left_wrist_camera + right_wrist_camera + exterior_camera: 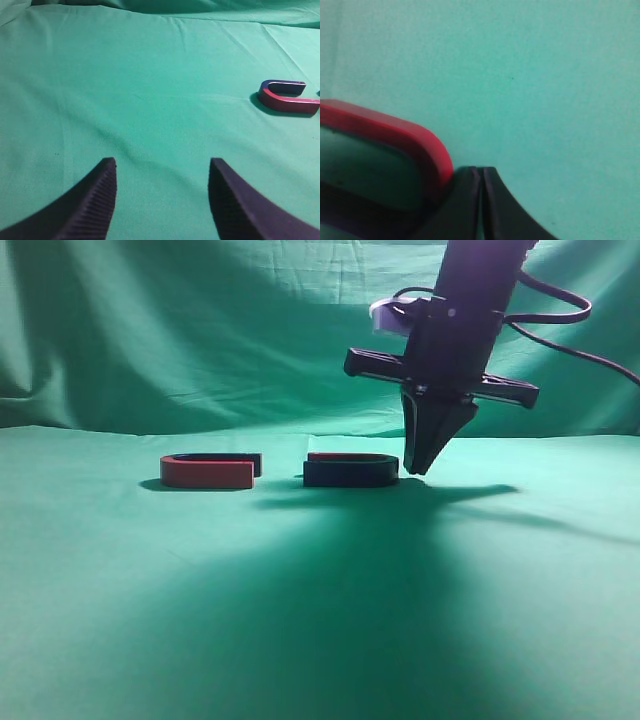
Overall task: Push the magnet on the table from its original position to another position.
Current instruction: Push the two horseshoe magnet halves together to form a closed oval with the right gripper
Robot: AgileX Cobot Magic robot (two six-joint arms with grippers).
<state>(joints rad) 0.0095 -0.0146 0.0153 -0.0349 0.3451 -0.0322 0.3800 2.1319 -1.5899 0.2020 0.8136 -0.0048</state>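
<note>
The magnet [350, 471] lies flat on the table [320, 620], its dark face toward the exterior camera and a thin red strip along its far arm. My right gripper [420, 468] is shut and empty, tips down at the table, touching the magnet's curved right end. In the right wrist view the shut jaws [481, 172] rest against the magnet's red curved bend [395, 135]. My left gripper [162, 167] is open and empty, low over bare cloth, out of the exterior view.
A second U-shaped magnet with a red outer face [210, 471] lies left of the task magnet, with a gap between them; it also shows in the left wrist view [287, 97]. A green backdrop [200, 330] hangs behind the table.
</note>
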